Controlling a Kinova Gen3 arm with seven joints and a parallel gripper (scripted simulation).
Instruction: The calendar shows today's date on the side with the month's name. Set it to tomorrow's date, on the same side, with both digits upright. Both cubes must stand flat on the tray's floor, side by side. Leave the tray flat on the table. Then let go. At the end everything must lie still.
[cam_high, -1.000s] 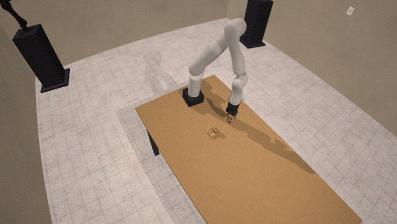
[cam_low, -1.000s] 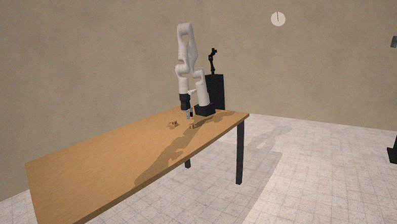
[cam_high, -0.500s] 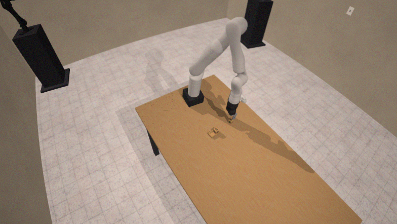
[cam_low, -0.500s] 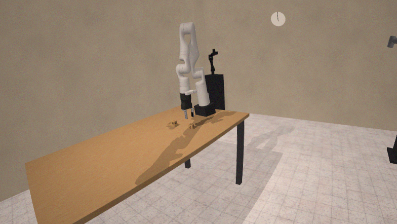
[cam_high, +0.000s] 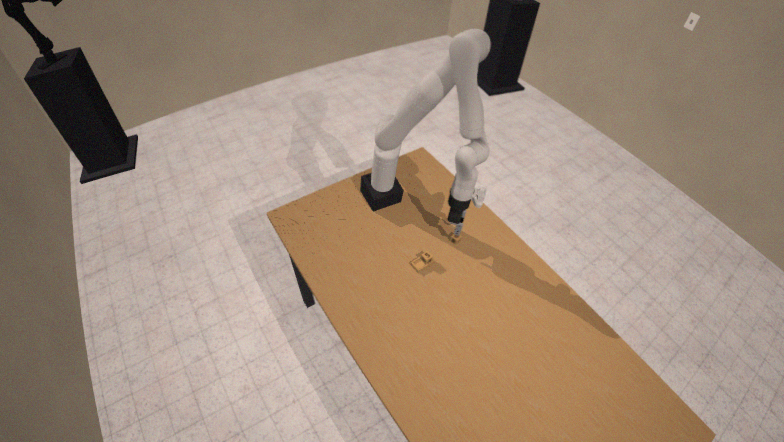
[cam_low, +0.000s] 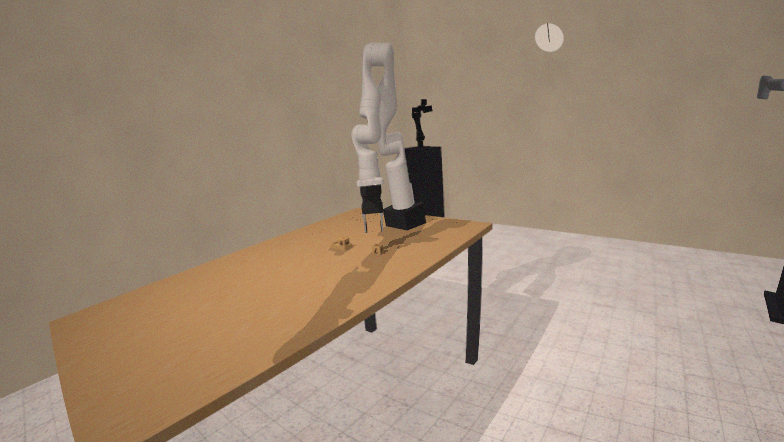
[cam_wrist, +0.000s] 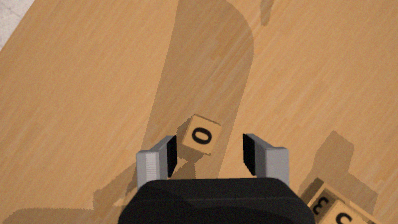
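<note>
One loose cube (cam_wrist: 201, 135) lies on the table (cam_high: 494, 351), outside the tray (cam_high: 420, 261), with a "0" on its top face. Seen from the wrist camera the cube sits skewed, its edges not square to the fingers.

Gripper (cam_wrist: 210, 152): pointing straight down over that cube, jaws at full spread, nothing between them. The cube shows in the gap between the two pads, nearer the one on the left of the wrist view; from the side view the fingertips hang above the table and the cube (cam_low: 377, 249) lies below and a little to the right of them, so no contact. From the top view the gripper (cam_high: 456, 226) stands directly over the cube (cam_high: 455, 237).

Tray: flat on the table, near the loose cube but apart from it, to the lower left of it in the top view. In the wrist view only a corner of the tray (cam_wrist: 312, 189) shows at the lower right edge. One "3" mark is visible there, on a recessed dark-bordered face, and part of a curved mark, cut off by the picture's edge, on a lighter face next to it; I cannot tell which belongs to a cube and which to the tray's own panel. In the side view the tray (cam_low: 340, 244) lies left of the loose cube.

Arm's long shadow runs across the table past the cube.
</note>
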